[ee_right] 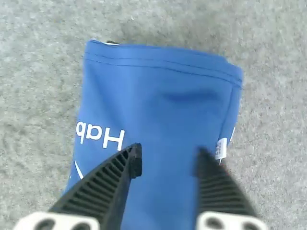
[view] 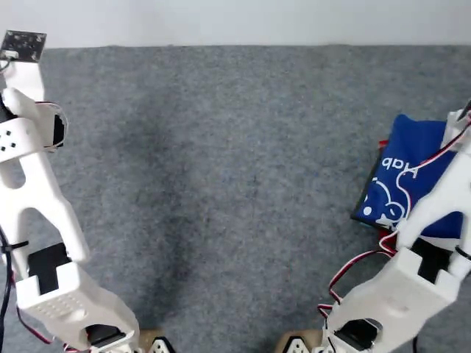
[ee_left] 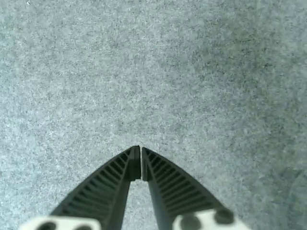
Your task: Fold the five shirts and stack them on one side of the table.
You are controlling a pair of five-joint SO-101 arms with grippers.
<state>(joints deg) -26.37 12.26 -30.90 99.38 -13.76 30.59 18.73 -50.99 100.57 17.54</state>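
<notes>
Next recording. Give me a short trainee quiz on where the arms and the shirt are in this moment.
1. True or false: the left end effector is shut over the bare grey table.
2. Over the folded blue shirt, the right end effector is: A) open; B) shut on the shirt; C) shut and empty.
3. Fill in: in the high view, the blue shirt lies under the ____ arm.

Key: 1 true; 2 A; 3 right.
</notes>
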